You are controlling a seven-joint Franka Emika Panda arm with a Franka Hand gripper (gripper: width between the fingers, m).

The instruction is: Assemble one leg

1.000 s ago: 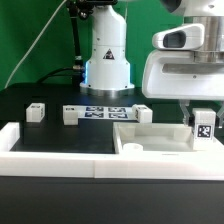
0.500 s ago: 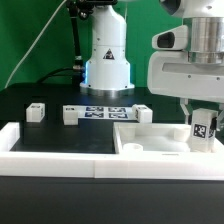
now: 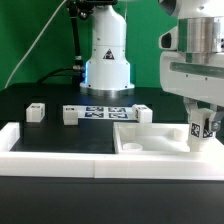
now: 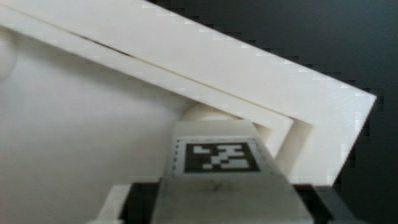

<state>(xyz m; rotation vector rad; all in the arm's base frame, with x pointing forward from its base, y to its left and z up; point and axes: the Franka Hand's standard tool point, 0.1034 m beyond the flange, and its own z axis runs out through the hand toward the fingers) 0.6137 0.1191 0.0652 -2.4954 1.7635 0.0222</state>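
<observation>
My gripper is shut on the leg, a small white block with a black-and-white tag, at the exterior view's right. It holds the leg upright over the near right corner of the large white square tray-like part. In the wrist view the leg fills the space between the dark fingers and points into the tray's inner corner. Whether the leg's lower end touches the tray floor is hidden.
Three more white leg blocks stand on the black table: one, one, one. The marker board lies between them before the robot base. A white rail runs along the front.
My gripper has turned in place with the leg, so the leg's tag now faces more sideways. The tray and the other legs have not moved.
</observation>
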